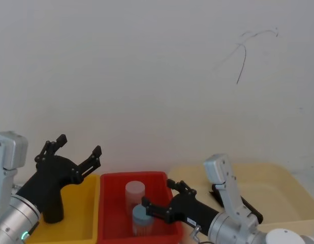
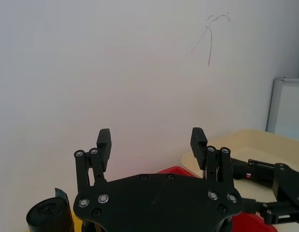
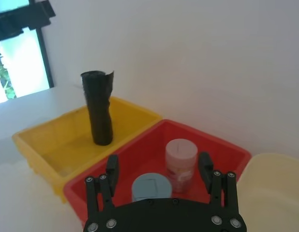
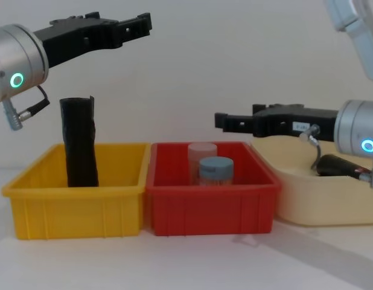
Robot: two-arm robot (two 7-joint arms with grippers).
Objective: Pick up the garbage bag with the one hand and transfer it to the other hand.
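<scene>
Plainly, neither gripper holds anything: the left gripper hangs with fingers spread wide, and below its palm the garbage bag, a tall matte black roll, stands in the yellow tray; the right gripper, likewise spread and empty, reaches level just above two jars in the red tray; another black object lies on its side in the cream tub, below that gripper's wrist, untouched.

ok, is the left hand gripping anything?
No, the left hand is open and empty, with bare wall between its fingers.
</scene>
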